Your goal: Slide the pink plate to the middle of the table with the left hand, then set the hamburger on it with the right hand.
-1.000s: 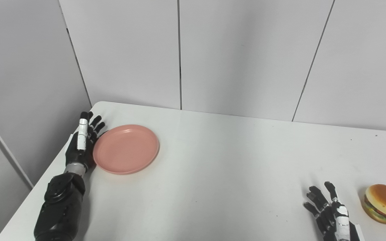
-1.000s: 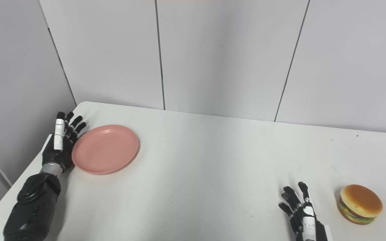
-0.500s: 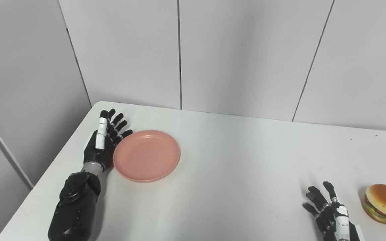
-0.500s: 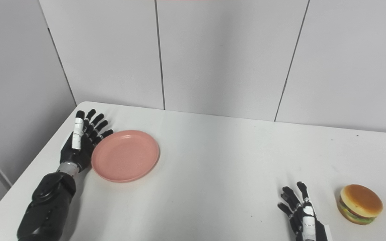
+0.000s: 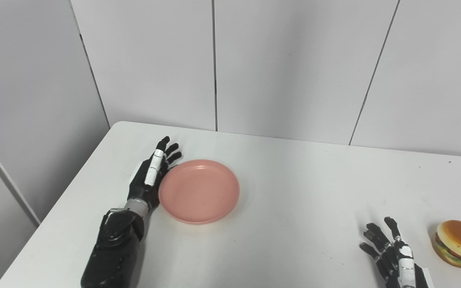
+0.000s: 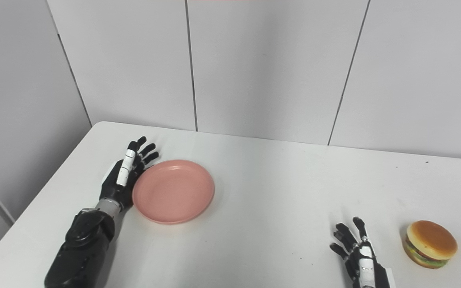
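On the white table [image 5: 294, 180], toward its left edge, the left hand [image 5: 150, 178] stands on its edge with its fingers [image 5: 169, 149] straight and apart, its inner side pressed against the left rim of the pink plate [image 5: 199, 191]. The plate sits flat and bare, left of the table's middle. Near the front edge on the right, the right hand [image 6: 356, 256] rests with fingers spread, holding nothing. The hamburger [image 6: 430, 243] stands just beside it, by the table's right edge, not touched
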You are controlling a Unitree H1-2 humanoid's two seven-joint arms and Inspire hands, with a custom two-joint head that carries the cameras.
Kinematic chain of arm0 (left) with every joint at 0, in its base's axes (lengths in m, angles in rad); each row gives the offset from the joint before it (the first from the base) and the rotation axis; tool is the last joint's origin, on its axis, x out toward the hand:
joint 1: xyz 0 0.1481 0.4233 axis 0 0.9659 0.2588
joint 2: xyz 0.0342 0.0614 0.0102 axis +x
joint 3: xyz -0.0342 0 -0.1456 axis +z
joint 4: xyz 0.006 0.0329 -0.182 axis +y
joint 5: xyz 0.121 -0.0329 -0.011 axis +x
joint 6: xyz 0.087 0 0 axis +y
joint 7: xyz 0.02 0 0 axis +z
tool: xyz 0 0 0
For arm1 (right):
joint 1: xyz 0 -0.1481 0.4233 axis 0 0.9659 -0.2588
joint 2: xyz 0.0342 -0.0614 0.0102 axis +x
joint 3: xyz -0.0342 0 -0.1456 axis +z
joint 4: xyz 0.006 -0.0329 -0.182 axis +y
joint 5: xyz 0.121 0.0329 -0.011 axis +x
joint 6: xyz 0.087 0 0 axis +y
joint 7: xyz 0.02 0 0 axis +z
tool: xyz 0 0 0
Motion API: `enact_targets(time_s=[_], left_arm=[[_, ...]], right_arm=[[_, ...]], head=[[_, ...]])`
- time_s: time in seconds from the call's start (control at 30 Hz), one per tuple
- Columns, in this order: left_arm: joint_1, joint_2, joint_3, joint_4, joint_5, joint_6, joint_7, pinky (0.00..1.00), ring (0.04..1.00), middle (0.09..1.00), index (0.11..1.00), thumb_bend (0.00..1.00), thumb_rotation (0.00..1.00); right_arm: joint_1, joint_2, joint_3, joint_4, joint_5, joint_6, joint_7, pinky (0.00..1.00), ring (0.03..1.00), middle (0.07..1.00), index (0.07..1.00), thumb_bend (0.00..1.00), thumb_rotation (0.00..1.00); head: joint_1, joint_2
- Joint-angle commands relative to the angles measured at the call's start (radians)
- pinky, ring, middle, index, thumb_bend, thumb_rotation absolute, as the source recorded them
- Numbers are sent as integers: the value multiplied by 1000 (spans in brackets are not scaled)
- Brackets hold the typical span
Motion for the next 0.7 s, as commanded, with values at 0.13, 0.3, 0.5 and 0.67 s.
enact_targets(time_s=[0.13,0.3,0.5,0.67], left_arm=[[-27,-57,-8,0,11,-19,23,762,905,920,983,924,825],[-26,-89,-14,-11,13,-24,25,749,902,929,986,922,836],[-18,-135,-13,-38,0,-3,33,780,910,924,1000,923,823],[-19,-173,-15,-48,-10,21,29,780,914,933,1000,896,844]], right_arm=[[26,11,14,4,-2,0,5,826,862,851,955,733,1000],[25,16,19,8,-19,-5,1,815,858,847,949,725,1000],[27,32,30,4,-28,-4,-3,807,851,842,949,730,1000],[38,52,56,-12,-60,-1,-21,785,838,836,948,757,998]], head=[[-16,6],[-39,7],[-107,26],[-179,38]])
